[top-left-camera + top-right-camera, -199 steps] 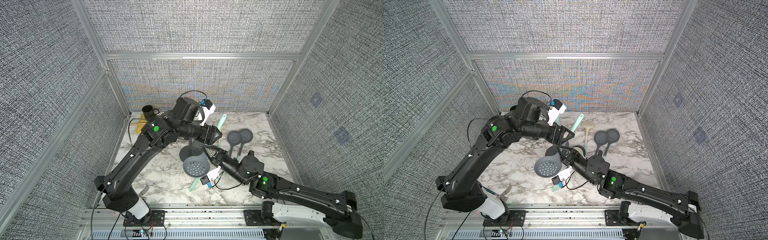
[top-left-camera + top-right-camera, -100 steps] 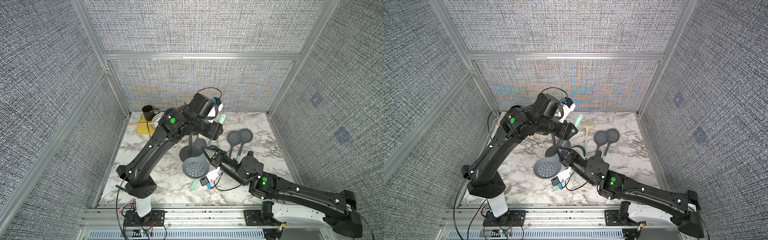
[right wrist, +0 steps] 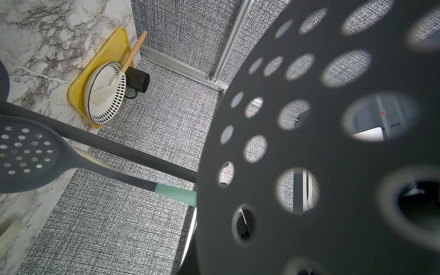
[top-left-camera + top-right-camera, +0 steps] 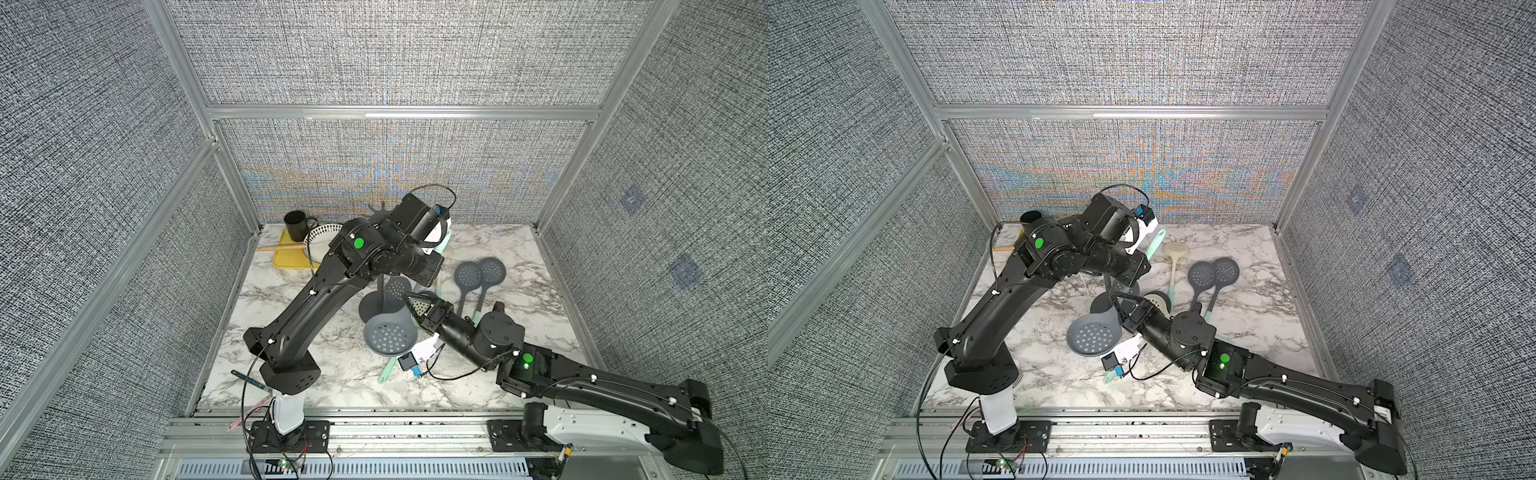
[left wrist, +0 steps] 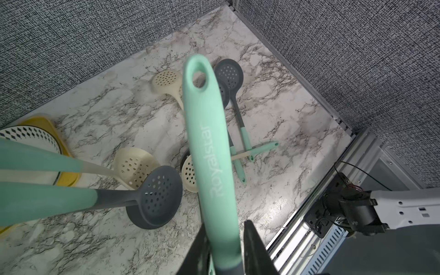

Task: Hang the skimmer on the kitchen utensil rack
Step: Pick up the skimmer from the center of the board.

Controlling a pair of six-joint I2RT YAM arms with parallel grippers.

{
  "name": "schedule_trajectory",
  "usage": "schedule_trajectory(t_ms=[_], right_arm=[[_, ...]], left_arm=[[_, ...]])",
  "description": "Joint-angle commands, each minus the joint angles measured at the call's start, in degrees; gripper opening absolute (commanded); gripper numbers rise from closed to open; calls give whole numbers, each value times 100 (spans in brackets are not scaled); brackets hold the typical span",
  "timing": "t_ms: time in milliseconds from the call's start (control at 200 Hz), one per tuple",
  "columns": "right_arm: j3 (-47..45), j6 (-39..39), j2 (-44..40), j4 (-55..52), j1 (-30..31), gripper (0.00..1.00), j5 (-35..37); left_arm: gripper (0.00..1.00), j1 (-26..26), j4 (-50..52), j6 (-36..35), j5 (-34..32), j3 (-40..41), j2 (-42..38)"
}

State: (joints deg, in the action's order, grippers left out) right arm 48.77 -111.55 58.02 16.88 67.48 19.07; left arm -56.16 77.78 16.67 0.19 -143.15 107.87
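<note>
Held: skimmer (image 4: 388, 334), with left gripper (image 5: 226, 228) closing around the mint handle far below its hanging hole and right gripper (image 4: 413, 301) clenched on the neck above the grey perforated head. Raised, head just beside the base of kitchen utensil rack (image 4: 371, 309), handle slanting up alongside its pole, hole clear of the hooks.

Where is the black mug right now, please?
In a top view, the mug stands in the far left corner of the table, at the back edge of the yellow tray, beside the patterned plate.
</note>
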Motion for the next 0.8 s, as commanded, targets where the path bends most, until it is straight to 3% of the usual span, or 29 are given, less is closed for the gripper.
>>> schedule_trajectory(t_ms=[0,45,220,305,315,330,345,360,370,631,796], right_arm=[[73,124,-1,122,2,0,51],[71,140,10,105,2,0,61],[115,259,17,19,2,1,50],[145,419,-33,-132,2,32,10],[142,435,-42,-148,2,41,9],[141,474,-58,-190,2,65,1],[137,516,-71,-230,2,82,0],[133,555,-88,-262,2,95,-5],[135,573,-100,-286,2,98,-8],[-460,1600,-744,-338,2,99,55],[-766,3275,-1222,-237,-87,99,148]], left_arm=[[10,0,106,-249,-199,-37,7],[3,0,106,-258,-196,-24,-2],[2,0,-220,-306,-276,366,-242],[3,0,-535,-335,-456,754,-530],[3,0,-577,-332,-482,793,-572],[2,0,-636,-330,-523,886,-634],[2,0,-705,-331,-564,953,-689],[2,0,-783,-336,-607,1064,-759],[2,0,-835,-332,-629,1130,-803],[2,4,-2486,-429,-910,3195,-2301],[2,9,-3947,-640,-1034,5109,-3647]])
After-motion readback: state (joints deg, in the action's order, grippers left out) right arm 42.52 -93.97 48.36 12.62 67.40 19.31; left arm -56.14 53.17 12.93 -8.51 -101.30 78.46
